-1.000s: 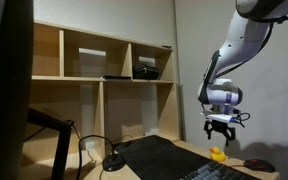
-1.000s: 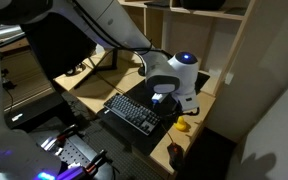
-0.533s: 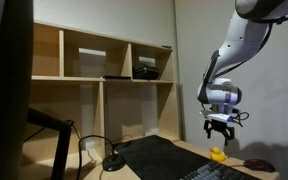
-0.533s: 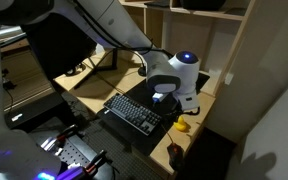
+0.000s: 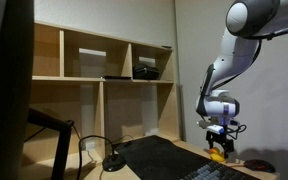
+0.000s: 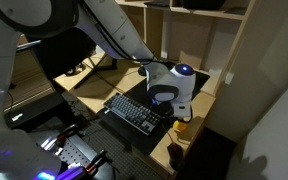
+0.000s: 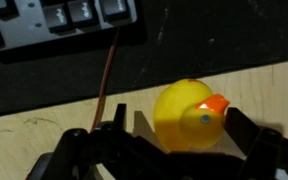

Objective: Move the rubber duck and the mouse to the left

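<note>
Two fingers (image 7: 112, 128) of the gripper (image 7: 179, 140) stand spread at 9 and 3 o'clock of the rubber duck (image 7: 187, 115), unclenched. It sits between them on the desk (image 7: 44, 130), with the keyboard (image 7: 54, 20) at 11 o'clock.

The rubber duck (image 7: 187, 118) sits just right of centre, its orange beak toward three o'clock. The end effector (image 7: 176, 130) straddles it with dark fingers (image 7: 109, 140) spread at seven and four o'clock. A gap of pale worktop (image 7: 34, 135) shows on the duck's left. A keyboard (image 7: 59, 20) lies at eleven o'clock, with a thin cable (image 7: 108, 70) running down beside it.
</note>
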Tool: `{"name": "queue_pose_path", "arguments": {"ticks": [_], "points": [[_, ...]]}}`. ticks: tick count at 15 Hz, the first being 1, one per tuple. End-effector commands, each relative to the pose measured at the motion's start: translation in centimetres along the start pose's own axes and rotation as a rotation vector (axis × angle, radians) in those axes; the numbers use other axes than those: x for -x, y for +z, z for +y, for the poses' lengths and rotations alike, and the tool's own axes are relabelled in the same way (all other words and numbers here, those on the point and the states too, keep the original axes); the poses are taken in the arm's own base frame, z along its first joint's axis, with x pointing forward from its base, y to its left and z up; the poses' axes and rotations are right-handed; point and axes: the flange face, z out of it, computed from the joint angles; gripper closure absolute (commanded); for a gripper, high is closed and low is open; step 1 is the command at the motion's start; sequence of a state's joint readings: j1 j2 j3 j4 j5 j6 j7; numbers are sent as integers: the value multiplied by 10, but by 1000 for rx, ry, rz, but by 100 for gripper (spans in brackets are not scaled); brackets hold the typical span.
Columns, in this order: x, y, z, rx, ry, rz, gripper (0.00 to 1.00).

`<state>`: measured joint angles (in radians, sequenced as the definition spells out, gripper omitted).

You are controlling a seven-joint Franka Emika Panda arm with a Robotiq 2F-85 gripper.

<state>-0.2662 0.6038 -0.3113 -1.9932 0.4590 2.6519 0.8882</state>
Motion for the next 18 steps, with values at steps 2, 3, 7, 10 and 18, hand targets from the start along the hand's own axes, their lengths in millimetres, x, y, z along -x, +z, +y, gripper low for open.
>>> {"name": "queue_pose_path", "arguments": {"ticks": [2,3,7,10,18], "points": [[-6,11,-9,-48,106,18,0],[-6,13,-10,-50,107,28,2],[-4,18,-11,-56,106,34,39],[-3,20,-12,-46,103,24,59],[55,-65,-20,-123,-199,22,93]]}}
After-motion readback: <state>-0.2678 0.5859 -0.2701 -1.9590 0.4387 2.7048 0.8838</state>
